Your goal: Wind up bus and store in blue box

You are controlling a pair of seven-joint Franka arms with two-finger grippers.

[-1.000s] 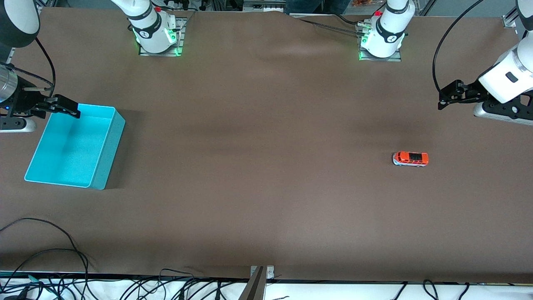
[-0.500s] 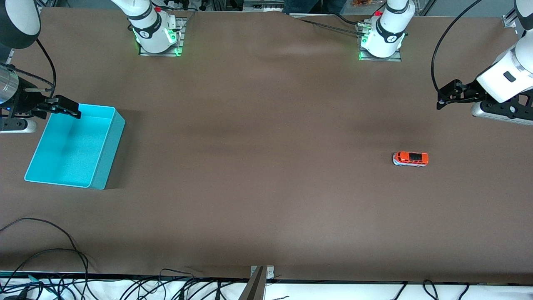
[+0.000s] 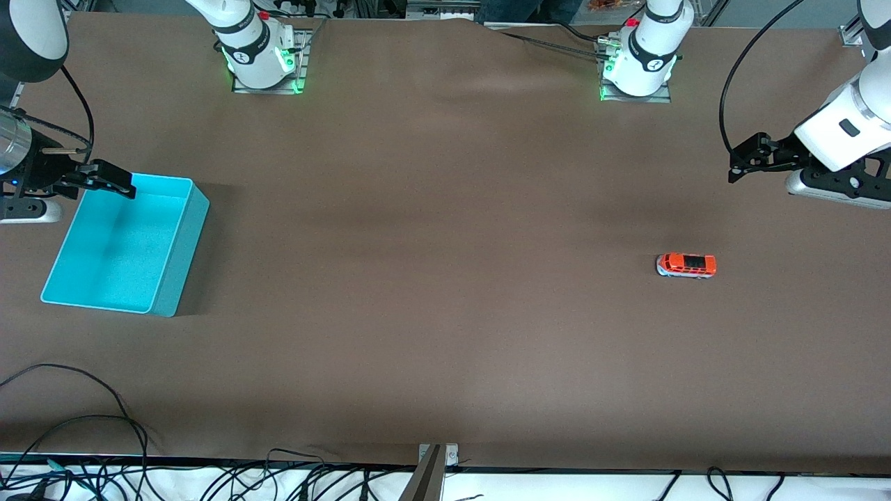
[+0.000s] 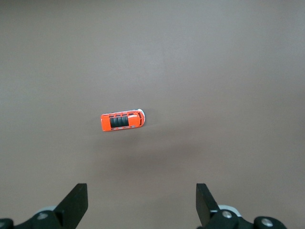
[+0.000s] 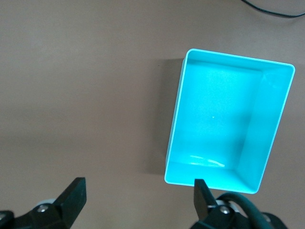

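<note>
bus [image 3: 686, 265] alone on table [image 3: 445, 278]

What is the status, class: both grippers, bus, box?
Left gripper open, over bare table. Right gripper open, over the blue box rim. Bus untouched on table, box empty, path unobstructed.

Left gripper [image 3: 739, 165] has not moved since the earliest front view: it is still up in the air over bare table [image 3: 445, 278] at the left arm's end. White wrist housing of the left arm [image 3: 839, 132] has stayed in place with it. Fingers [image 4: 76, 205] spread wide in the left wrist view.
</note>
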